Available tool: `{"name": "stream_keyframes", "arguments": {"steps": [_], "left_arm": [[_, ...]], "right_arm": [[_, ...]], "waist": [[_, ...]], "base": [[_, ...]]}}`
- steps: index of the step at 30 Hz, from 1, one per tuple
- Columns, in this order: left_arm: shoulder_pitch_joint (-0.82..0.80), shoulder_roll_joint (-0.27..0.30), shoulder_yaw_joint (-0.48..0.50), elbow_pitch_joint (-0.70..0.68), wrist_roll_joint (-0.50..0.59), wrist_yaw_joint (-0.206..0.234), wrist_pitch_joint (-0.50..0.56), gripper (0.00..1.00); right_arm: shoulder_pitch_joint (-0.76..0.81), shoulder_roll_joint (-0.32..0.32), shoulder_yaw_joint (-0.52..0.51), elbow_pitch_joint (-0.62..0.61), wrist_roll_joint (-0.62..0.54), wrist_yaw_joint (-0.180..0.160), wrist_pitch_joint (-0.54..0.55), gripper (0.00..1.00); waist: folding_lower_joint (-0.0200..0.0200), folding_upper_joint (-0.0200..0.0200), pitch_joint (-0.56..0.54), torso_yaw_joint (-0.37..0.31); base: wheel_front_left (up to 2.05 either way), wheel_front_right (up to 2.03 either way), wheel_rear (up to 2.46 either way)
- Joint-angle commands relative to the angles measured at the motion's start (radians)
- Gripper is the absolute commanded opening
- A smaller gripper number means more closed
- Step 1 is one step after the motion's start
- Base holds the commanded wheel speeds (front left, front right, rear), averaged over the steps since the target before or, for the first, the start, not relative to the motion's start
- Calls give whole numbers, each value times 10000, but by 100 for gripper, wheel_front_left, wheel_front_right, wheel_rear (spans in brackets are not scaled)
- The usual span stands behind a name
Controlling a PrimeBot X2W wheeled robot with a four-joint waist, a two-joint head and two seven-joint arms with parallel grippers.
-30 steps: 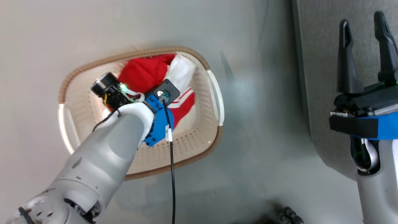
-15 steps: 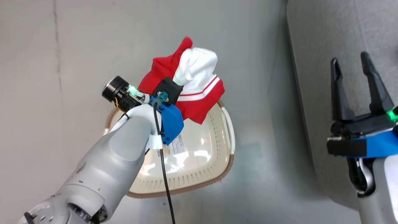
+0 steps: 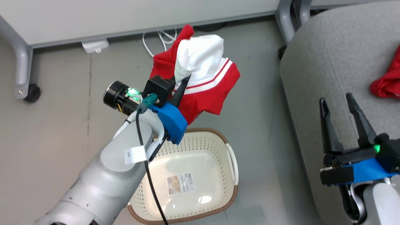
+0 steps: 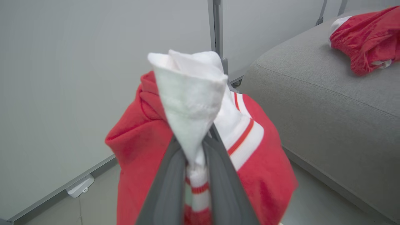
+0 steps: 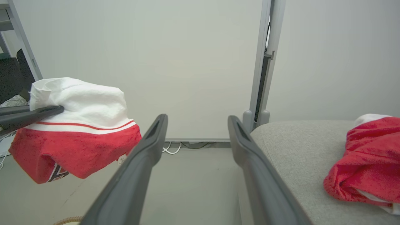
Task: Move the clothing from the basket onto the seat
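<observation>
Nearest, the right tool [image 3: 335,99] stood released, jaws wide with nothing between them, near the seat's edge. It was judged idle and kept out of the other arm's way.

The left tool [image 4: 195,150] was clenched on the garment [image 3: 209,93]. It pinched a bunched fold of white lining between its fingers, so the red body and striped trim hung free below and to either side. The grip took one fold only. That was judged adequate for a light, soft item, though the loose hem could catch on the seat's edge in transit.

The garment was held in the air above and beyond the basket [image 3: 215,147], clear of its rim. It was apart from the seat [image 3: 328,62], which lay to the robot's right. The work was judged mid-transfer: lift done, carry across and release not yet done.

Basket: it stood on the floor [image 3: 62,125] below the left arm. Its visible bottom carried a printed label [image 3: 180,183] and no cloth. The arm hid the far left part, which could not be checked.

Seat: one other garment [image 3: 387,84] lay crumpled on top, well apart from the right tool.

Beyond, cables [image 3: 162,37] lay on the floor under a pale panel [image 3: 140,12].
</observation>
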Motion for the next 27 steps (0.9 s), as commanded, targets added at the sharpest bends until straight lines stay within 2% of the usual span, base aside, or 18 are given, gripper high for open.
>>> {"name": "stream_keyframes", "arguments": {"steps": [1, 15, 27], "left_arm": [[330, 69, 223, -321, 90, 53, -47, 0], [2375, 89, 1121, -2142, 471, 95, -49, 0], [3430, 95, 1396, -3109, 799, 126, -49, 0]], "right_arm": [[296, 76, -13, 81, -42, 1, -34, 100], [1476, 441, -31, 413, -199, 1, -34, 100], [1978, 661, 42, 538, -148, 1, -34, 100]], "waist": [[3, -1, -582, 28], [3, -1, -2241, 272], [3, -1, -2664, 586]], "base": [[0, 0, 0], [0, 0, 0], [0, 0, 0]]}}
